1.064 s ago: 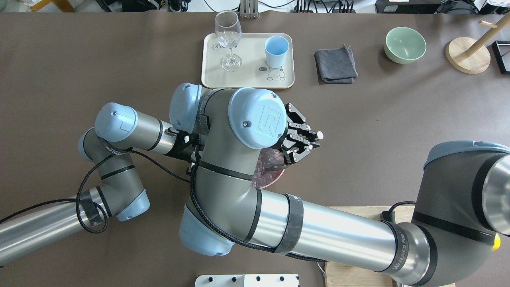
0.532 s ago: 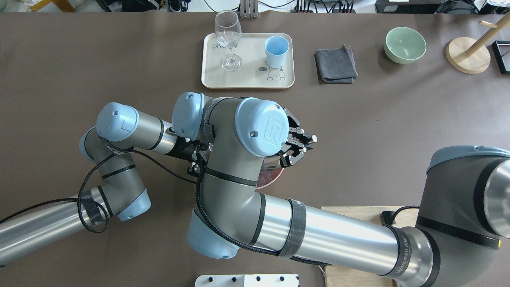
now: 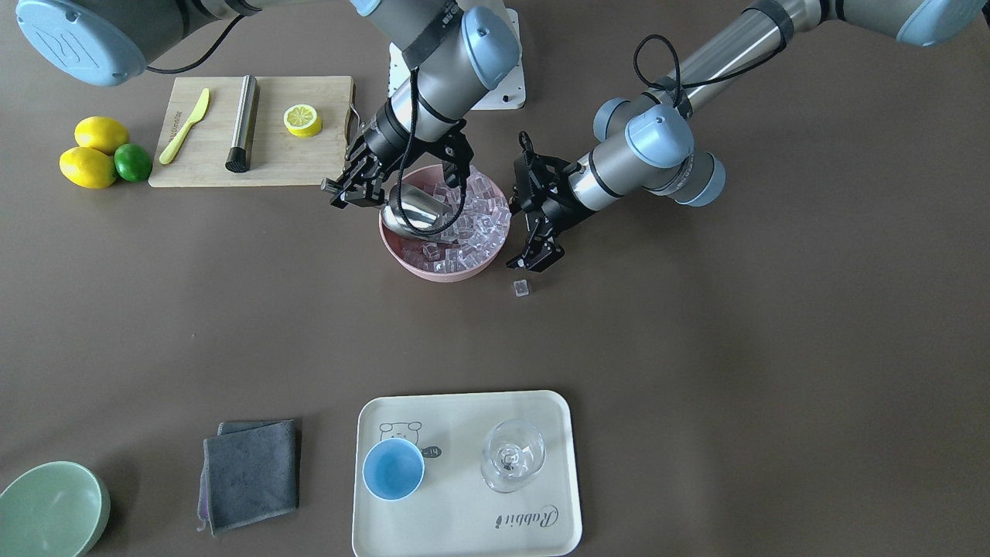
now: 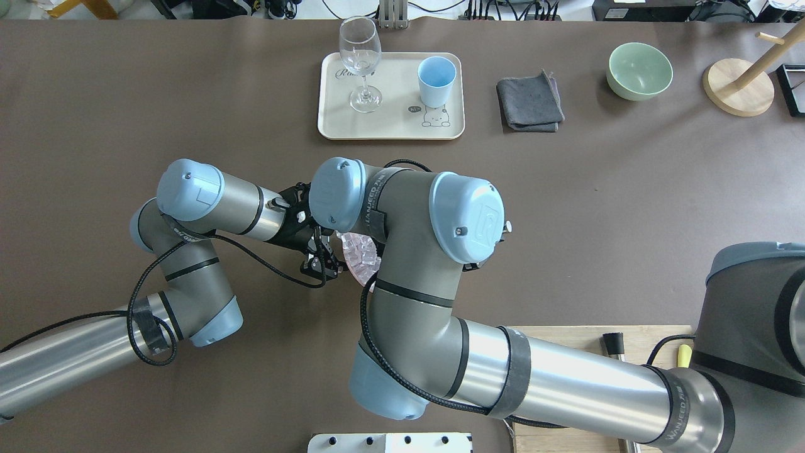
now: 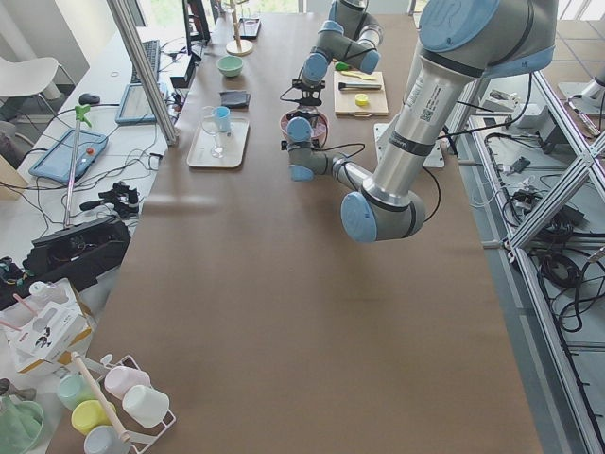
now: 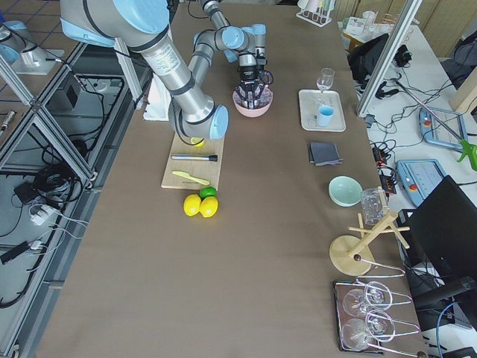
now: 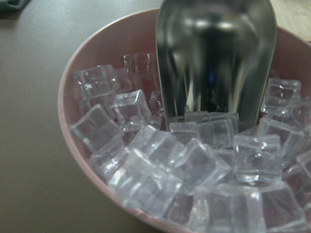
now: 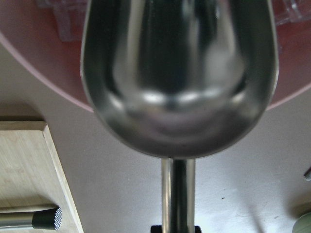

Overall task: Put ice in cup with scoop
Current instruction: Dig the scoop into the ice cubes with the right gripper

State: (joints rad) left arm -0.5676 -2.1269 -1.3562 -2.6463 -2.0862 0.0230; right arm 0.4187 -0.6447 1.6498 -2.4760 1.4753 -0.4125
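Note:
My right gripper (image 3: 357,192) is shut on the handle of the silver scoop (image 3: 414,213), whose bowl is tilted down into the ice (image 3: 479,209) in a pink bowl (image 3: 445,272). The right wrist view shows the scoop (image 8: 180,73) empty from behind. The left wrist view shows its mouth (image 7: 214,58) pushed against the ice cubes (image 7: 160,165). My left gripper (image 3: 532,263) is open and empty beside the pink bowl, touching its side. One ice cube (image 3: 521,288) lies on the table near it. The light-blue cup (image 3: 393,469) stands empty on a cream tray (image 3: 464,526).
A stemmed glass (image 3: 513,455) shares the tray. A cutting board (image 3: 209,166) holds a steel cylinder (image 3: 242,122), a yellow knife (image 3: 186,125) and a lemon slice (image 3: 302,120). Two lemons (image 3: 93,151), a lime (image 3: 133,162), a grey cloth (image 3: 251,473) and a green bowl (image 3: 50,507) lie around.
My right wrist has swung right and toward the robot, and now hides its gripper from overhead. Ice at the bowl's left side has come into view. The left arm shifted slightly.

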